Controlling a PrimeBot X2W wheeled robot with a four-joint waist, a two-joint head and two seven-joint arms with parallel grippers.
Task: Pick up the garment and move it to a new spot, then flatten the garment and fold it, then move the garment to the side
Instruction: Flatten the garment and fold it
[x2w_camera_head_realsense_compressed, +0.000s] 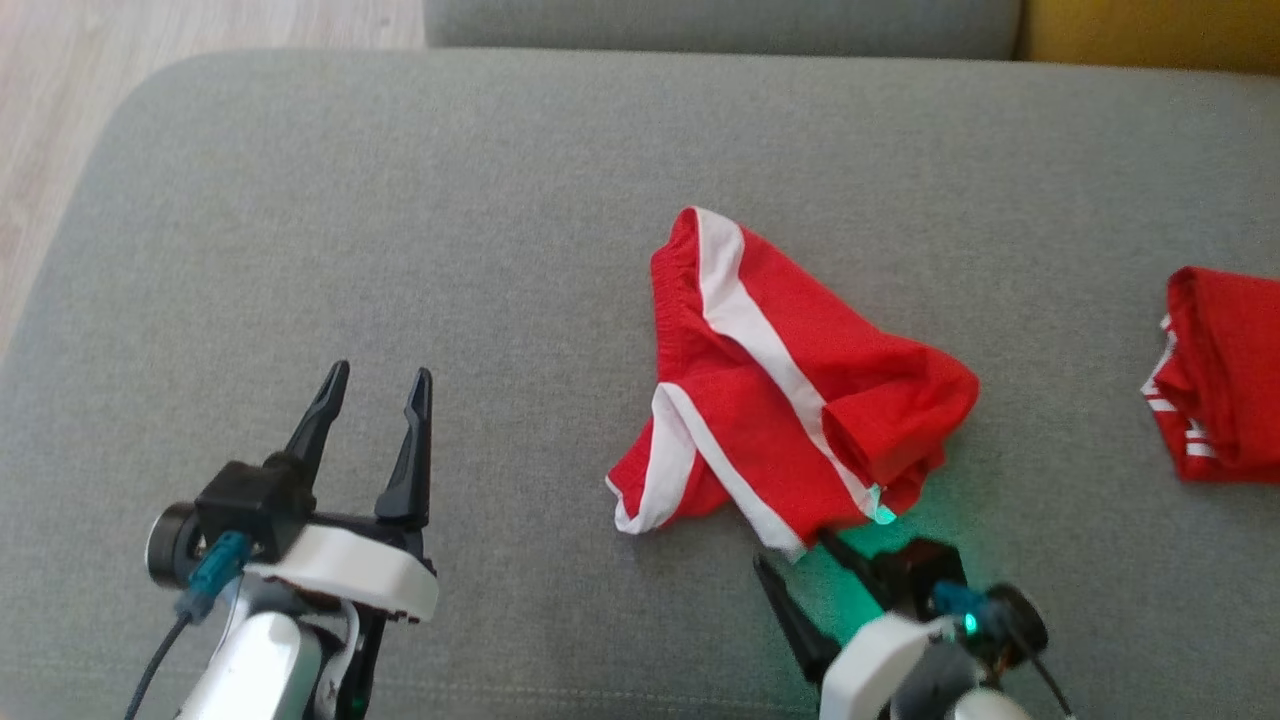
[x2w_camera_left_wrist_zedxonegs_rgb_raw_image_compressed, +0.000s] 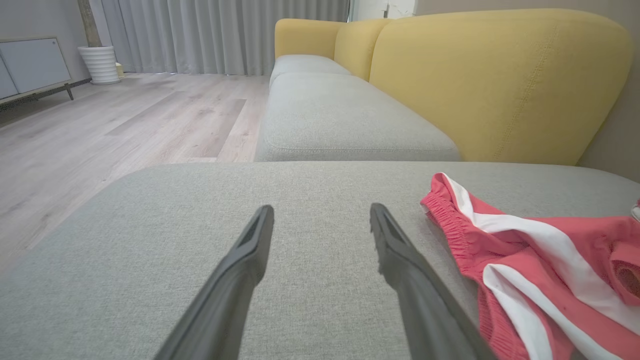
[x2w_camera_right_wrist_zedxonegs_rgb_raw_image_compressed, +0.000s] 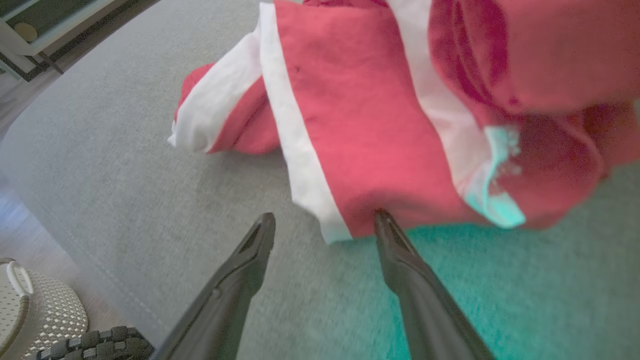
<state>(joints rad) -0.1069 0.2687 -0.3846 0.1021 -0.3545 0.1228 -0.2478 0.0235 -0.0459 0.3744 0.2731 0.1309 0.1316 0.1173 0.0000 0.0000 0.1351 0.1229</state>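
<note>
where garment (x2w_camera_head_realsense_compressed: 790, 400) lies, gripper (x2w_camera_head_realsense_compressed: 792, 548) (right) gapes.

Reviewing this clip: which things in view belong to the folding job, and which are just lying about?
Job: red shorts with white stripes; right gripper, open at their near edge; left gripper, open; grey seat cushion.
Lying about: second red garment at the right; yellow backrest; white basket; white planter.
</note>
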